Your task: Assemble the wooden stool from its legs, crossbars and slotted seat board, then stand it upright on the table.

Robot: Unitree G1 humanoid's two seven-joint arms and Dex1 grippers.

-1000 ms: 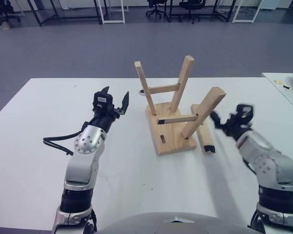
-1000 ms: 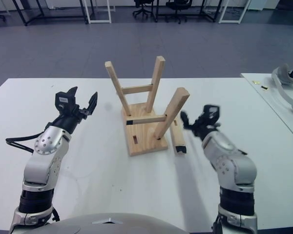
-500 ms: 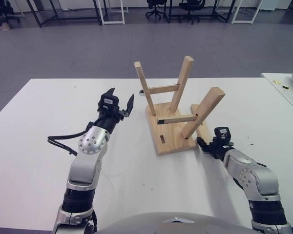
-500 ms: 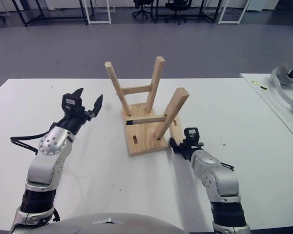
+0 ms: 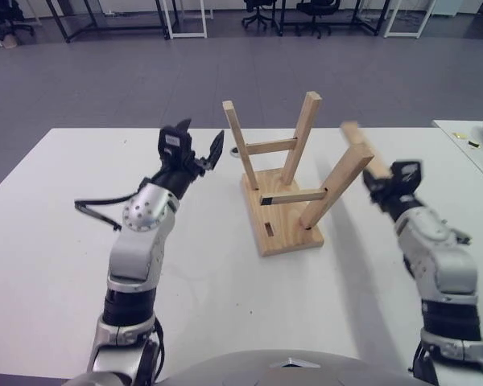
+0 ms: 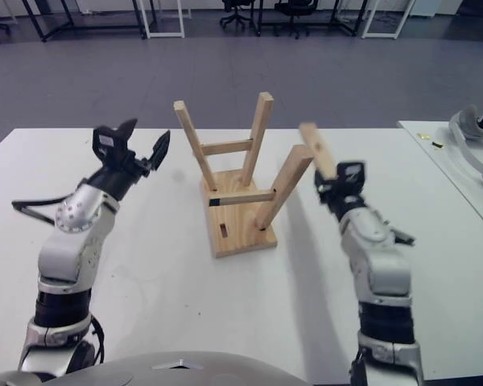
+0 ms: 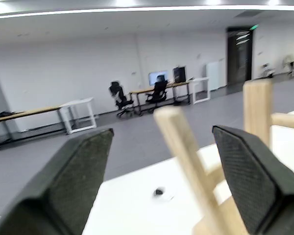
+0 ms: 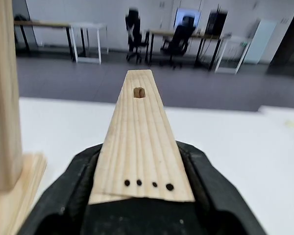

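Stool (image 5: 286, 195) inverted on table (image 5: 56, 217) | right end effector (image 5: 380, 178) grasping loose leg (image 5: 356, 141) | left end effector (image 5: 200, 143) released

I count one slotted seat board (image 5: 282, 233) on the bench (image 5: 64, 209). Three legs stand in it: the rear left leg (image 5: 240, 153), the rear right leg (image 5: 300, 137) and the front leg (image 5: 335, 186). Two crossbars are fixed to them, an upper crossbar (image 5: 270, 146) and a lower crossbar (image 5: 292, 196). A fourth leg (image 5: 356, 142), gripped in the right hand (image 5: 389, 178), makes four legs in all. With the left hand (image 5: 200, 145), that is two hands. A second bench (image 6: 439, 154) alongside makes two benches.
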